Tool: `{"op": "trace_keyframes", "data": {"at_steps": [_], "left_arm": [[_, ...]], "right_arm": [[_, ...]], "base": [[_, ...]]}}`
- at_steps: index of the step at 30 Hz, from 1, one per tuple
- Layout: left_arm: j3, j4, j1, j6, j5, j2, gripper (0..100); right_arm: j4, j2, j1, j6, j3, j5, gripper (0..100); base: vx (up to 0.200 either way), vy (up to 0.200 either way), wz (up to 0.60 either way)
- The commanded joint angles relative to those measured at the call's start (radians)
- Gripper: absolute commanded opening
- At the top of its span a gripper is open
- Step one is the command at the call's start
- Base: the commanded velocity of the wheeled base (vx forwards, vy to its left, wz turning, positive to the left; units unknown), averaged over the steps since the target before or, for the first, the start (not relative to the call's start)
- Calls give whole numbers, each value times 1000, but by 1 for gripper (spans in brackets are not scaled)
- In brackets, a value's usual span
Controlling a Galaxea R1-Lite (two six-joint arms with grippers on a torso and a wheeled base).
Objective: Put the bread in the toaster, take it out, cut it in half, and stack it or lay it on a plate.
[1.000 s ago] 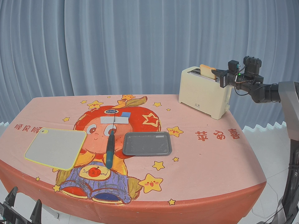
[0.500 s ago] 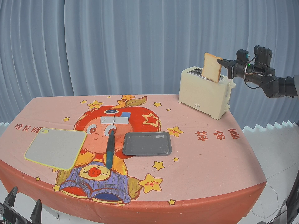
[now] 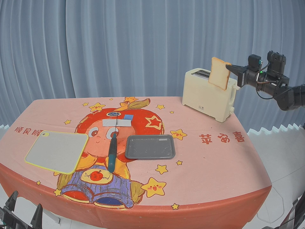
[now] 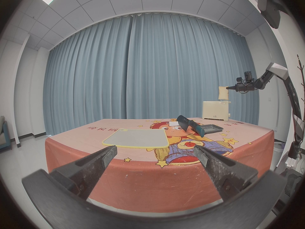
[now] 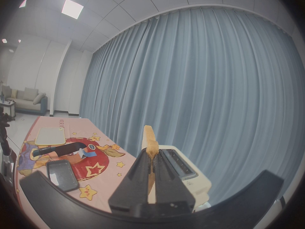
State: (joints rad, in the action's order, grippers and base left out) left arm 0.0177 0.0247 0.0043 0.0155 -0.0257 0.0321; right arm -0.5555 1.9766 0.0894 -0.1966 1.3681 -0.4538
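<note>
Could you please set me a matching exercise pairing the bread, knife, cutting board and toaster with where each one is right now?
1 bread
2 knife
3 cutting board
4 toaster

A at the far right corner of the table
B clamped in the right gripper, in the air
C lying just left of the grey tray
D near the table's front left edge

Pairs: 1-B, 2-C, 3-D, 4-A.

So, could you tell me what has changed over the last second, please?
The right gripper, jaws shut on the bread, lifted the slice up out of the toaster and drew it toward the robot's right; it now hangs clear of the slot. The toaster, knife, cutting board, grey tray and left gripper stayed put.
</note>
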Motion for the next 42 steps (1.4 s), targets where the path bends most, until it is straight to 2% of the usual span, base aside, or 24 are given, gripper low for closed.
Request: {"op": "trace_keyframes", "data": {"at_steps": [1,6,11,23,29,38,42], "left_arm": [[-8,0,0,0,0,2,100],[-8,0,0,0,0,2,100],[-8,0,0,0,0,2,100],[-8,0,0,0,0,2,100],[-8,0,0,0,0,2,100],[-8,0,0,0,0,2,100],[-8,0,0,0,0,2,100]], "right_arm": [[-80,-76,16,40,-165,3,0],[-230,-107,16,48,-325,1,0],[-377,-133,18,86,-469,1,0],[-598,-183,47,100,-741,4,0],[-610,-196,64,98,-778,32,0],[-619,-223,67,95,-814,32,0],[-621,-228,76,92,-834,26,0]], "base": [[0,0,0],[0,0,0],[0,0,0],[0,0,0],[0,0,0],[0,0,0],[-200,0,0]]}}
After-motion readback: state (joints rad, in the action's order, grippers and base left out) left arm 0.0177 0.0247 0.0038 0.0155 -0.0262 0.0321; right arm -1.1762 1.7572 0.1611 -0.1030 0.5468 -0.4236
